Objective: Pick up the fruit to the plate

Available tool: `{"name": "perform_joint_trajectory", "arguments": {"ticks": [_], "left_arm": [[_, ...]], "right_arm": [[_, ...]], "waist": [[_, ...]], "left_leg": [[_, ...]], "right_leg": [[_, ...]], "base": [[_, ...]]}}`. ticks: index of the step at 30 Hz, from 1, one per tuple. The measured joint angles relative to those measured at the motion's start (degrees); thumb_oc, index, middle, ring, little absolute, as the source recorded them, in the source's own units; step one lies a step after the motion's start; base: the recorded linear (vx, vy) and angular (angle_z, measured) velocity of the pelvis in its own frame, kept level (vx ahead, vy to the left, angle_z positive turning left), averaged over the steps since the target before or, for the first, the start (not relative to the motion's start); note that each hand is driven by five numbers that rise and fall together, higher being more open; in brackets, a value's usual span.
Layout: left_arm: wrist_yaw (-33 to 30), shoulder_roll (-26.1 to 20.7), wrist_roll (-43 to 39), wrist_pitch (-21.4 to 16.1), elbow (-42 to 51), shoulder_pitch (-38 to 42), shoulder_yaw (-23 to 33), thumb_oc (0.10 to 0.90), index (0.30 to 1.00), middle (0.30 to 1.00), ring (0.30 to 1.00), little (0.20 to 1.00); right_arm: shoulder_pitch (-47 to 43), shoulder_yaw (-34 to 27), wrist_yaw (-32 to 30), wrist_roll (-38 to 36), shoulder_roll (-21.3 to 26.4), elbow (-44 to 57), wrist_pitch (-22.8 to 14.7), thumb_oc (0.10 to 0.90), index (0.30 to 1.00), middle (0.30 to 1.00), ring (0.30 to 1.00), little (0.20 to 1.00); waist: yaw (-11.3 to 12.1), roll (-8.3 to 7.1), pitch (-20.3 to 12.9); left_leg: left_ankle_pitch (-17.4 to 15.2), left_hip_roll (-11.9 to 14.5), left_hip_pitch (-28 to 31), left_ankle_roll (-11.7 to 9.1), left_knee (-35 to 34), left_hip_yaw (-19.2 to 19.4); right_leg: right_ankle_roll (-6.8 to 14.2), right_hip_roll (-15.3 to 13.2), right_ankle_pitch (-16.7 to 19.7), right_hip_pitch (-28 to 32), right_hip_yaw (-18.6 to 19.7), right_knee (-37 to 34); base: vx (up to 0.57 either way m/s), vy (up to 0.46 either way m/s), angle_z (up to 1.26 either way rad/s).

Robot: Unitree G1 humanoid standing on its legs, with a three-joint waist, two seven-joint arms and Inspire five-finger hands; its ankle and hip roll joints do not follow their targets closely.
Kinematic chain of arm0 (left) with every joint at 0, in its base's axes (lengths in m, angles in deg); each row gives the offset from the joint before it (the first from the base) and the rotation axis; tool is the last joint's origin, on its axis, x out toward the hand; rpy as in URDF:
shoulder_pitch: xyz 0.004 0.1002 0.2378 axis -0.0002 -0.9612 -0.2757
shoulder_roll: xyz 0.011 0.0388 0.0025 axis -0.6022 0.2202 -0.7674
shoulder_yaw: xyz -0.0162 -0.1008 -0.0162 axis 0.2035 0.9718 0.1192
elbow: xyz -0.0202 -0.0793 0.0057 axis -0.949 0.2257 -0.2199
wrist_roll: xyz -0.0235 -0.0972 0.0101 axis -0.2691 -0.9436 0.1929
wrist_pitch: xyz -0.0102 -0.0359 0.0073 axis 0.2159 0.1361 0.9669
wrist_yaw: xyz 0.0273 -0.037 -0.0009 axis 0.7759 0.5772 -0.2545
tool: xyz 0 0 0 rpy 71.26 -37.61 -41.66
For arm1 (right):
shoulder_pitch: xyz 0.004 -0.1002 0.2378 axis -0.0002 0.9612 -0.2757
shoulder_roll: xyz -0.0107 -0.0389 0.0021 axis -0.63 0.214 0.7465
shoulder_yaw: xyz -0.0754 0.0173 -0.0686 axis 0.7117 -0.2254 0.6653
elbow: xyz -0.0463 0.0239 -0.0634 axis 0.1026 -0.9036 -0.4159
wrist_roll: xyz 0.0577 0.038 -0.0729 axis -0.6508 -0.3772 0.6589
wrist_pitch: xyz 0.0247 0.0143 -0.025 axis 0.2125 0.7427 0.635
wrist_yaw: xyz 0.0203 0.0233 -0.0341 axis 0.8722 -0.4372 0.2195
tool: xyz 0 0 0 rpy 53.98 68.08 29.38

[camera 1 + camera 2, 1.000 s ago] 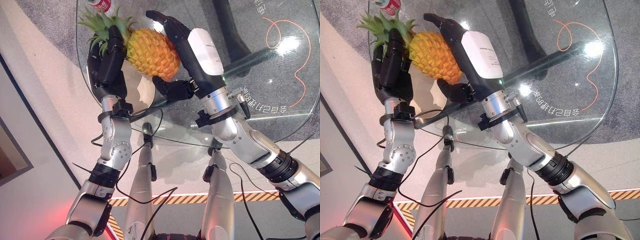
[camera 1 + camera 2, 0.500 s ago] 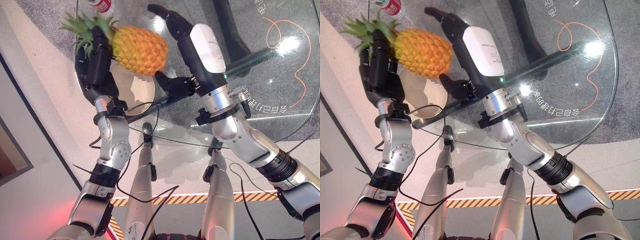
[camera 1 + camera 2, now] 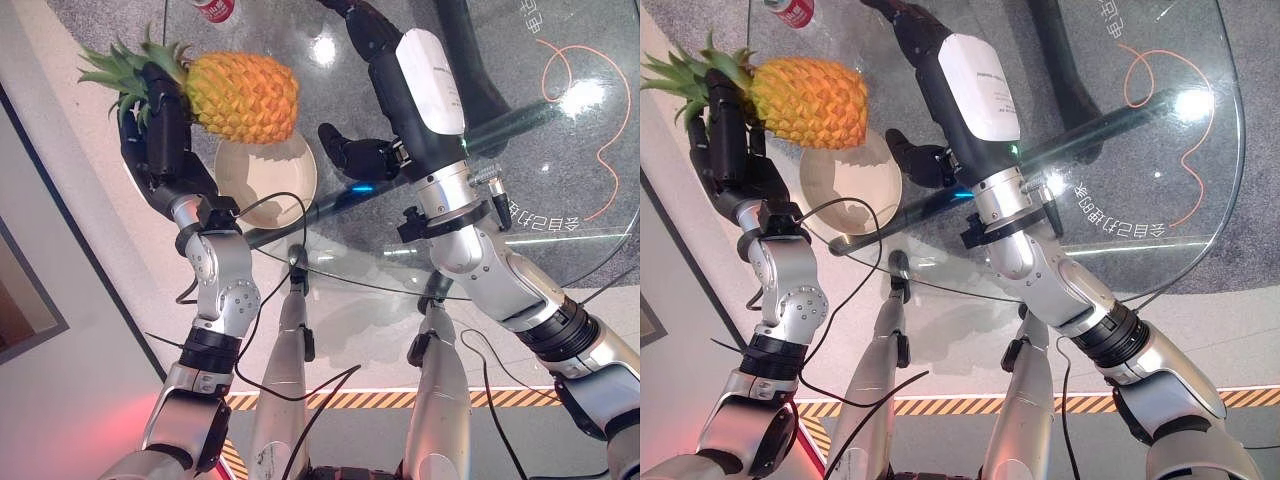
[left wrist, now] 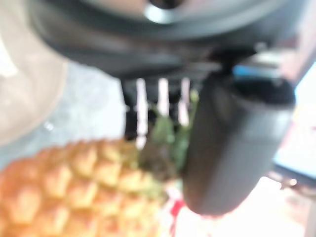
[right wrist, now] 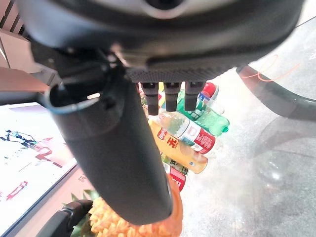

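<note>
the robot's left hand (image 3: pixel 160 135) had its fingers curled round the leafy crown end of a pineapple (image 3: pixel 240 95), holding it in the air above a glass table (image 3: pixel 560 240). the fruit's long axis lay roughly level, its orange body pointing toward the robot's right. a cream plate (image 3: pixel 262 185) sat on the glass just below and slightly right of the fruit, nearer the left hand. the right hand (image 3: pixel 385 75) stood beside the fruit without touching it, fingers straight and relaxed, holding nothing. bottles (image 5: pixel 190 133) stood further back on the table.
</note>
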Motion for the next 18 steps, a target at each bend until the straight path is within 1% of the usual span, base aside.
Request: {"name": "perform_joint_trajectory", "arguments": {"ticks": [3,5,7,9,12,13,16,18], "left_arm": [[-1.8,0.0,3.0,0.0,-0.1,0.0,0.0,0.100,0.300,0.300,0.300,0.200],[-2.6,-0.1,5.3,0.0,-0.3,0.0,0.0,0.100,0.300,0.300,0.300,0.200],[-3.7,-0.1,8.2,0.0,-0.9,0.0,0.0,0.100,0.300,0.300,0.300,0.200],[-4.4,-0.3,10.4,-0.1,-1.7,0.0,0.1,0.100,0.300,0.300,0.300,0.200],[-5.7,-0.6,13.6,-0.5,-3.2,-0.7,0.5,0.100,0.300,0.300,0.300,0.200],[-6.5,-0.8,14.7,-0.7,-3.7,-1.1,0.9,0.100,0.300,0.300,0.300,0.200],[-8.1,-1.7,17.8,-1.7,-4.3,-3.4,2.2,0.100,0.300,0.300,0.300,0.200],[-8.7,-2.4,19.0,-1.8,-5.6,-3.8,2.2,0.100,0.300,0.300,0.300,0.200]], "right_arm": [[0.0,0.0,-0.9,0.0,0.0,-0.8,0.7,0.800,0.900,0.900,0.900,0.900],[0.1,0.0,-2.9,-0.3,0.0,-2.5,1.3,0.800,0.900,0.900,0.900,0.900],[1.7,-1.3,-6.6,-2.7,-0.2,-5.0,1.3,0.800,0.900,0.900,0.900,0.900],[4.7,-4.4,-10.5,-6.2,-0.6,-7.8,1.2,0.800,0.900,0.900,0.900,0.900],[11.0,-10.8,-16.4,-12.0,-2.6,-11.8,-1.2,0.800,0.900,0.900,0.900,0.900],[13.0,-12.2,-18.1,-13.5,-3.0,-12.9,-1.9,0.800,0.900,0.900,0.900,0.900],[19.0,-16.4,-22.3,-15.1,-5.0,-14.9,-5.4,0.800,0.900,0.900,0.900,0.900],[21.8,-17.9,-24.8,-16.4,-5.2,-16.3,-6.5,0.800,0.900,0.900,0.900,0.900]], "waist": [[0.0,0.00,0.0],[0.0,0.00,0.0],[-0.1,-0.02,0.0],[-0.1,-0.08,0.0],[-0.4,-0.21,0.1],[-1.1,-0.30,0.1],[-3.0,-0.76,0.3],[-3.7,-0.77,0.3]], "left_leg": [[0.0,0.0,0.0,0.0,0.0,0.0],[0.0,0.0,0.0,0.0,0.0,0.0],[0.0,0.0,0.0,0.0,0.0,0.0],[0.0,-0.1,0.0,0.0,0.0,0.0],[0.0,-0.1,0.0,0.0,0.0,0.0],[0.0,-0.1,0.0,0.0,0.0,0.0],[0.0,-0.1,0.1,0.0,0.0,0.1],[0.0,0.0,0.2,0.0,0.0,0.2]], "right_leg": [[0.0,0.0,0.0,0.0,0.0,0.0],[0.0,0.0,0.0,0.0,0.0,0.0],[0.0,0.0,0.0,0.1,0.0,0.0],[0.0,-0.1,0.0,0.1,0.0,0.0],[0.0,-0.1,0.0,0.1,0.0,0.0],[0.0,-0.1,0.0,0.0,0.0,0.0],[0.0,-0.1,0.0,0.1,0.1,0.0],[0.0,0.0,0.0,0.1,0.2,0.0]], "base": [[0.00,0.000,0.00],[0.00,0.000,0.00],[-0.01,0.018,0.00],[0.00,0.032,0.01],[0.01,0.035,0.00],[0.00,0.039,0.00],[0.00,0.035,-0.01],[0.01,0.029,-0.03]]}}
